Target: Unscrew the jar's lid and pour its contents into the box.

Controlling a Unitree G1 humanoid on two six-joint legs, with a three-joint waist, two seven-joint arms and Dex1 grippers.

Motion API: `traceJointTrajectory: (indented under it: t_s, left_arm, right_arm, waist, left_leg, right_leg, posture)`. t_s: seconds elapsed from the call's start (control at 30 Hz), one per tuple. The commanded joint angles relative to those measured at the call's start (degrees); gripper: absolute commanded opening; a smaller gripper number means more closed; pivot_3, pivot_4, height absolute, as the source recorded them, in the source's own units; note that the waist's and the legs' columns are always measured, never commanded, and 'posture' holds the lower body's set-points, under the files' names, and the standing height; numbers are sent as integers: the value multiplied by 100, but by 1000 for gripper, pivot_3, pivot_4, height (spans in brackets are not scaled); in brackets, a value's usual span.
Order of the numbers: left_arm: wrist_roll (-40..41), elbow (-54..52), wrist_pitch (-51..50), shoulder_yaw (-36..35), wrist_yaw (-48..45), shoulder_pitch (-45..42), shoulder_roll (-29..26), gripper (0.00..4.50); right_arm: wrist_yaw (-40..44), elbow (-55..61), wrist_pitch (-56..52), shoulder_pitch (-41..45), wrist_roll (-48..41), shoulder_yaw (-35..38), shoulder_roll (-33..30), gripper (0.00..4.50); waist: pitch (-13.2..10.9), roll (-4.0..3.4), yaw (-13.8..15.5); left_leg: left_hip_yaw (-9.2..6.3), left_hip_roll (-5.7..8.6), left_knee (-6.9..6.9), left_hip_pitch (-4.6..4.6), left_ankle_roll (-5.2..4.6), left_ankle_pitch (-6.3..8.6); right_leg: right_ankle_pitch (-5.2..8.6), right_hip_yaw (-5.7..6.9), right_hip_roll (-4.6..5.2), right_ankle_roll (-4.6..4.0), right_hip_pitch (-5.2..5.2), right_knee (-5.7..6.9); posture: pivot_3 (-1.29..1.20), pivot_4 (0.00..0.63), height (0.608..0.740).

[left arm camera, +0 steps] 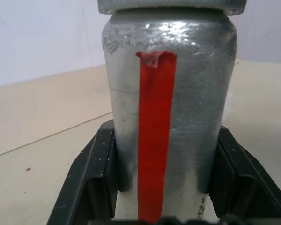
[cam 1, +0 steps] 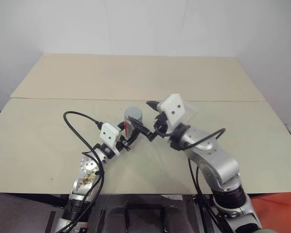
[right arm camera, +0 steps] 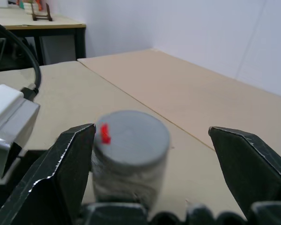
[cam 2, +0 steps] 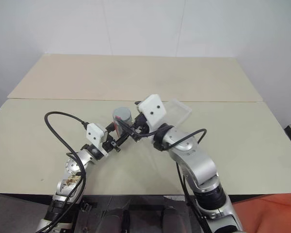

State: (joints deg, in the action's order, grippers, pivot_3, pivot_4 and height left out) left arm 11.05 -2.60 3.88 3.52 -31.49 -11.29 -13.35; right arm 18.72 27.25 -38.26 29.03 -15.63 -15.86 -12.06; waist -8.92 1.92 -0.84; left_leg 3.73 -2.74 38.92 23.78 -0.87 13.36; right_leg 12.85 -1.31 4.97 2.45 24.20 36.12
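The silvery-grey jar point(cam 1: 132, 122) with a red strip down its side stands upright, held just above the table. My left gripper point(cam 1: 128, 136) is shut on the jar's lower body, a black finger point(left arm camera: 91, 183) on each side. The grey lid point(right arm camera: 131, 135) sits on top of the jar. My right gripper point(cam 1: 147, 118) is open, its fingers point(right arm camera: 61, 173) spread wide at the jar's right side, level with the lid and apart from it. The clear box point(cam 2: 179, 109) lies on the table behind my right wrist, partly hidden. The contents are hidden inside the jar.
A seam point(cam 1: 63, 100) runs across the pale wooden table behind the jar. A black cable point(cam 1: 75, 124) loops from my left wrist over the table. White walls stand behind the table's far edge.
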Motion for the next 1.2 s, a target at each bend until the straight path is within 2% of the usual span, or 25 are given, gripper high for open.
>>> traceJointTrajectory:
  t_s: [0.03,0.6,0.7,0.8,0.83,1.07,1.2]
  left_arm:
    - [-46,-200,221,0,57,-66,26,2123]
    - [-17,-241,210,5,137,-46,97,2123]
    - [-40,-193,231,5,126,-34,86,2123]
    - [12,-244,187,-1,139,-30,119,2123]
    - [12,-250,184,-2,137,-33,119,2123]
    - [17,-294,204,35,59,-8,90,2123]
    - [223,-415,236,105,-315,96,-47,2123]
  right_arm:
    - [58,-177,398,232,138,-76,195,4500]
    - [196,-686,711,227,192,151,598,4500]
    - [201,-711,831,181,198,169,668,3908]
    - [256,-732,859,138,233,135,656,2893]
    - [276,-744,851,133,256,107,641,2771]
    - [353,-744,853,126,302,53,605,2771]
    - [923,-661,791,163,-81,197,379,2771]
  waist:
    - [0,0,5]
    - [0,0,11]
    - [0,0,11]
    - [0,0,10]
    - [0,0,12]
    - [0,0,11]
    - [0,0,10]
  left_leg:
    - [0,0,0,0,0,0]
    - [-1,-1,0,2,0,0]
    - [-1,-1,0,2,0,0]
    - [-1,-1,0,2,0,0]
    - [-1,-1,0,2,0,0]
    - [-1,-1,0,2,0,0]
    - [-2,-1,-1,2,0,0]
  right_leg:
    - [0,0,0,0,-1,0]
    - [-1,4,1,-1,-1,-1]
    - [0,4,1,-1,0,-1]
    - [0,4,1,-1,-1,-1]
    - [0,4,2,-1,-1,-1]
    - [0,5,1,-1,0,-1]
    - [0,5,1,-1,-1,-2]
  posture:
    - [0,150,740]
    - [0,150,740]
    - [0,150,740]
    - [0,150,740]
    - [0,150,740]
    - [0,150,740]
    - [0,150,740]
